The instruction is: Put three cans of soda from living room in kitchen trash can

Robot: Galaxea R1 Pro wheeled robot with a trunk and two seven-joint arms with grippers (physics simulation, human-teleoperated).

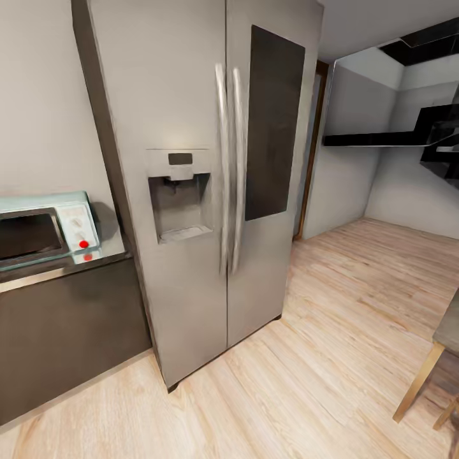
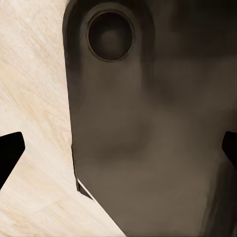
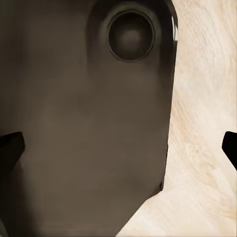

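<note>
Rolling through the kitchen past the fridge (image 1: 210, 185) and microwave (image 1: 44, 229), left gripper (image 2: 118, 148) and right gripper (image 3: 118, 143) spread wide and empty over the floor (image 1: 344, 331) (cans, bin somewhere unseen).

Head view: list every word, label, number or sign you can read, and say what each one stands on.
No text can be read.
Fridge: the small dark panel above its dispenser shows no characters.
Microwave: its control panel carries pale dials and a red button, but any markings are too blurred to read.
Dark glass panel on the fridge's right door: blank.
</note>
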